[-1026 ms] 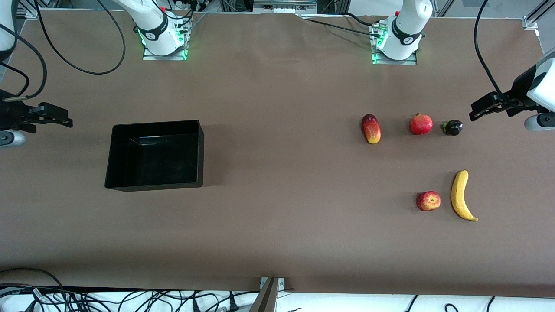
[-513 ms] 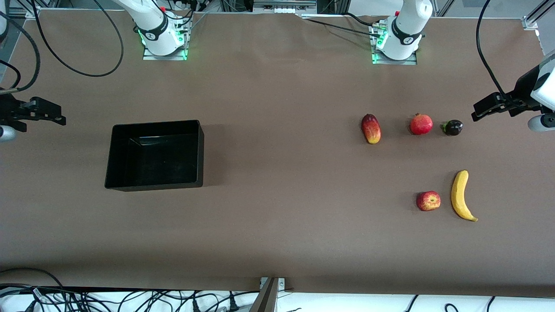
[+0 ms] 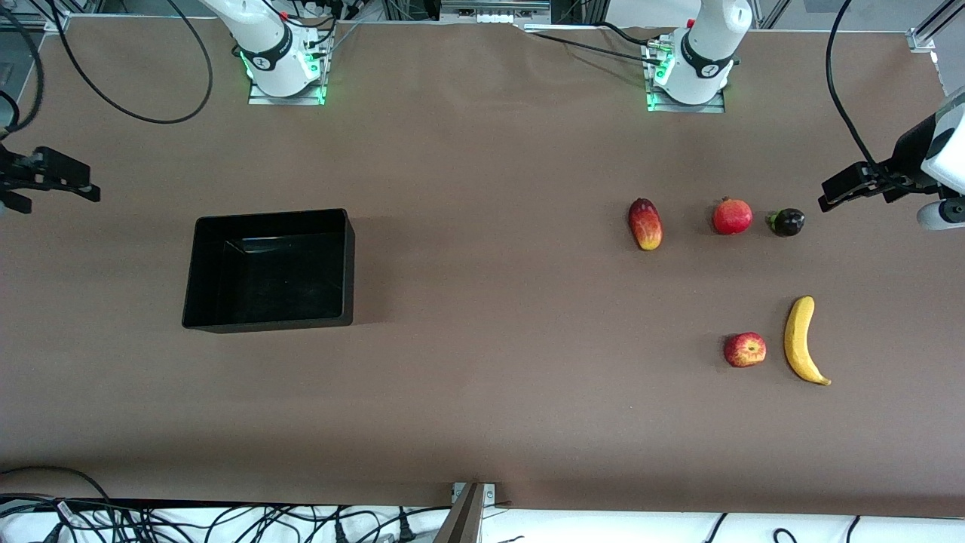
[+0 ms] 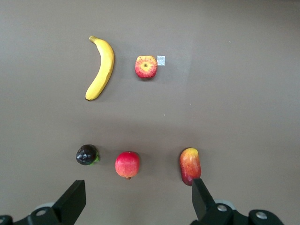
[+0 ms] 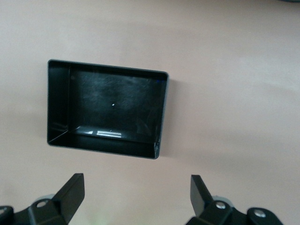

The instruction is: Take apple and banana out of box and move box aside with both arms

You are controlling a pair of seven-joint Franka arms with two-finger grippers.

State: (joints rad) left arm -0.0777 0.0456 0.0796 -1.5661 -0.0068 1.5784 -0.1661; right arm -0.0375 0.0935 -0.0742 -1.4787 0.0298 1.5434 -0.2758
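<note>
Left gripper: fingers spread wide, holding nothing, up in air over desk at left arm's end, just beside dark purple mangosteen. Right gripper: fingers spread wide, empty, over desk edge at right arm's end, well apart from black box.

Box empty, open-topped, on desk toward right arm's end.

Apple and banana side by side, not touching, toward left arm's end. Farther from front camera: row of mango, pomegranate, mangosteen.

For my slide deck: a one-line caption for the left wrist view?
Open left gripper above banana, apple, mango, pomegranate and a dark fruit.
</note>
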